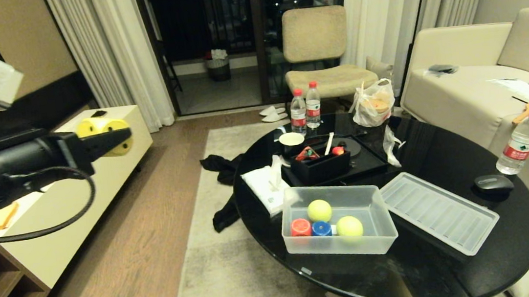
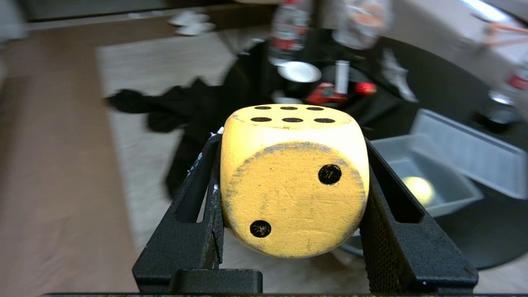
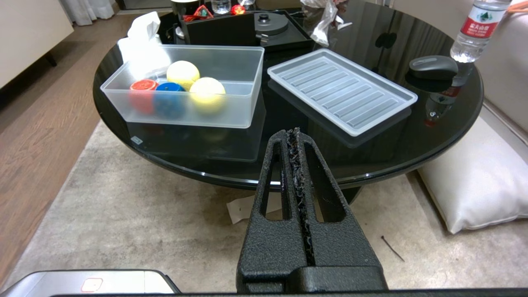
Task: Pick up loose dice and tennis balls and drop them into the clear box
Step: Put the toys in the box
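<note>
yellow die in my left pincer, off the table

left gripper [image 2: 291, 181] is clamped on a yellow die [image 2: 293, 177] with dark pips, raised at the far left of the scene over the wooden floor, well apart from the black table [image 1: 454, 266]. the clear box [image 1: 382, 242] sits at the table's near left edge, holding two tennis balls [image 1: 319, 210], a red die [image 1: 301, 227] and a blue die [image 1: 321, 228]. its ribbed lid [image 1: 438, 211] lies just right of it. my right gripper [image 3: 293, 138] is pressed closed, empty, near the table's near edge

A computer mouse [image 1: 493, 184] and 3 water bottles [image 1: 298, 112] sit on the table [image 1: 433, 160].
</note>
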You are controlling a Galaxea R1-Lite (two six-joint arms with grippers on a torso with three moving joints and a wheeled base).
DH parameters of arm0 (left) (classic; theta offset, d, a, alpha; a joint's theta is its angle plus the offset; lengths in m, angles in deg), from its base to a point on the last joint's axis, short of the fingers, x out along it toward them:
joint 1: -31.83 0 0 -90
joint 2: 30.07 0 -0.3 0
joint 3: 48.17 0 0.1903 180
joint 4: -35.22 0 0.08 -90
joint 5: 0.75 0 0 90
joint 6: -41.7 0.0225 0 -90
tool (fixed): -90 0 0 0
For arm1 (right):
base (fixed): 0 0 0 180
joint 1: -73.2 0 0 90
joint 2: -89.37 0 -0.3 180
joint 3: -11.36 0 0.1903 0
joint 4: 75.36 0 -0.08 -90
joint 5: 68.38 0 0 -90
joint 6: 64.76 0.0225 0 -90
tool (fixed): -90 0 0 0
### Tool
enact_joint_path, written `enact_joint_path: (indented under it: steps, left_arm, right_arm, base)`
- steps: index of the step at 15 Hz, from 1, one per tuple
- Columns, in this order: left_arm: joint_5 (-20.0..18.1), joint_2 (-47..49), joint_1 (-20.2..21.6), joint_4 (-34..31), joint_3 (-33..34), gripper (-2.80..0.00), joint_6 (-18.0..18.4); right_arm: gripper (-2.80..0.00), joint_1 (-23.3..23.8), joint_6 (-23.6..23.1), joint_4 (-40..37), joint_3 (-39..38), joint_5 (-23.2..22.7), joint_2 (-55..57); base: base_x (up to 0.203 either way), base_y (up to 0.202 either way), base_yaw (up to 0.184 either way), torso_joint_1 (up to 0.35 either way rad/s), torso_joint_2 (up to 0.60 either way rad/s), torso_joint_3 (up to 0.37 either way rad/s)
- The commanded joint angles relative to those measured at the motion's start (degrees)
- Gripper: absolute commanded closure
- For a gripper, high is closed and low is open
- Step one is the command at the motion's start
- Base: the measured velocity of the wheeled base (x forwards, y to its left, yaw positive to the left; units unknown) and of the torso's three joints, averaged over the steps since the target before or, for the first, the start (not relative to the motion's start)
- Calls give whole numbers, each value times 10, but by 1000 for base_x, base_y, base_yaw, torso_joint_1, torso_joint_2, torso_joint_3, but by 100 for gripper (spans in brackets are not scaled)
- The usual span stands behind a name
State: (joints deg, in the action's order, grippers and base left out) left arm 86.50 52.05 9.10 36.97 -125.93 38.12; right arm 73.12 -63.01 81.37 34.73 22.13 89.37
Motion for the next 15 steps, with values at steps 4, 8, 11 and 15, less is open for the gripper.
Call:
enact_joint_path:
  steps: [4,8,11,15]
  left_arm:
    - [2,214,-110,73,-77,0,-2]
    - [8,325,-143,161,-106,0,-4]
    - [14,396,-154,199,-129,0,-4]
    - [55,491,-174,240,-201,0,-4]
  right_arm:
    - [0,0,0,0,0,0,0]
    - [0,0,0,0,0,0,1]
    - [0,0,0,0,0,0,1]
    - [0,0,0,0,0,0,1]
  base:
    - [0,0,0,0,0,0]
    - [0,0,0,0,0,0]
    - [0,0,0,0,0,0]
    - [0,0,0,0,0,0]
